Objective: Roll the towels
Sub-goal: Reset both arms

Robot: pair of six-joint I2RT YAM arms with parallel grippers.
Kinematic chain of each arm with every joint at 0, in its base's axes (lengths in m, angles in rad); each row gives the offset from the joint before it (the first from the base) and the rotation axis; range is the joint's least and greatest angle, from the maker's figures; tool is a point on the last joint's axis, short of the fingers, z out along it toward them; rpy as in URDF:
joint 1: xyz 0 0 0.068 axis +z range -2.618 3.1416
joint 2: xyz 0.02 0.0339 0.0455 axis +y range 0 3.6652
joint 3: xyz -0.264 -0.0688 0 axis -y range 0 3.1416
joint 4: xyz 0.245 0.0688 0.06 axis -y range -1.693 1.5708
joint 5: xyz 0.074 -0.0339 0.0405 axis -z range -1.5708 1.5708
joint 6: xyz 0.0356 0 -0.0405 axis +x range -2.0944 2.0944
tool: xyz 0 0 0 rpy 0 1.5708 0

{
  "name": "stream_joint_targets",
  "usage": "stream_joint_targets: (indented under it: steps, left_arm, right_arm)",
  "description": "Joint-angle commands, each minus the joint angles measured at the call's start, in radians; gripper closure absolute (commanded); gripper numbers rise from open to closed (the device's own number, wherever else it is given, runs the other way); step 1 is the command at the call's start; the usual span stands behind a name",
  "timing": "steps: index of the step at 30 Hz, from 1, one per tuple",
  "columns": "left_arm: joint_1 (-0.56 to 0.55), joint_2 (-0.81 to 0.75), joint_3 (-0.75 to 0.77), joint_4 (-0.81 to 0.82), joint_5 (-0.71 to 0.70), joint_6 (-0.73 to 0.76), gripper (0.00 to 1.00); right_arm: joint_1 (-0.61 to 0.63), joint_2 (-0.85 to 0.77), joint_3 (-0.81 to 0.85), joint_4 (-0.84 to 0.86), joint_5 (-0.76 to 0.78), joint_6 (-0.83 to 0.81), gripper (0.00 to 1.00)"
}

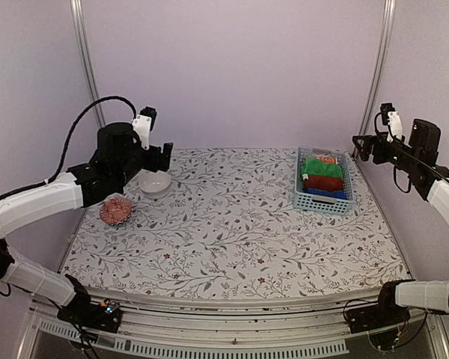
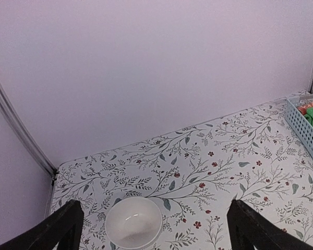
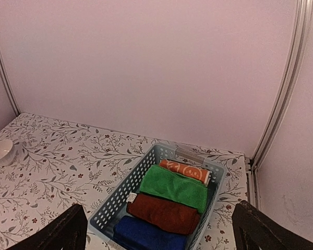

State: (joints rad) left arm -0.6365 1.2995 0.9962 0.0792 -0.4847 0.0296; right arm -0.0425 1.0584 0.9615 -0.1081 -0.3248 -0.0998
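Note:
The dark brick-red towel (image 3: 166, 214) and the royal blue towel (image 3: 146, 235) lie rolled side by side in a light blue basket (image 3: 115, 201) at the back right of the table. In the top view the red towel (image 1: 323, 182) and the blue towel (image 1: 325, 193) lie at the basket's near end. My right gripper (image 3: 159, 234) is open and empty, raised above and to the right of the basket (image 1: 297, 183). My left gripper (image 2: 154, 229) is open and empty, raised at the far left over a white bowl (image 2: 133, 222).
A bright green cloth (image 3: 175, 187) and an orange patterned cloth (image 3: 185, 171) fill the basket's far end. The white bowl (image 1: 155, 182) and a reddish patterned bowl (image 1: 116, 211) sit at the back left. Metal frame posts stand at both back corners.

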Motion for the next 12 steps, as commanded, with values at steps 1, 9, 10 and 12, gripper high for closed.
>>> stream_joint_targets:
  steps: [1,9,10,12]
  left_arm:
    - [0.008,-0.022,0.046,0.006,0.012,-0.001,0.01]
    - [0.006,-0.069,0.028,-0.008,0.08,0.004,0.01]
    - [0.004,-0.071,0.026,-0.01,0.077,0.005,0.01]
    - [-0.001,-0.075,0.022,-0.013,0.069,0.014,0.02]
  right_arm:
    - [-0.013,-0.015,0.017,0.053,-0.028,0.029,0.01]
    - [-0.018,0.008,0.042,0.021,-0.056,-0.01,0.01]
    - [-0.02,0.011,0.044,0.019,-0.062,-0.014,0.01]
    - [-0.02,0.014,0.052,0.015,-0.064,-0.022,0.01]
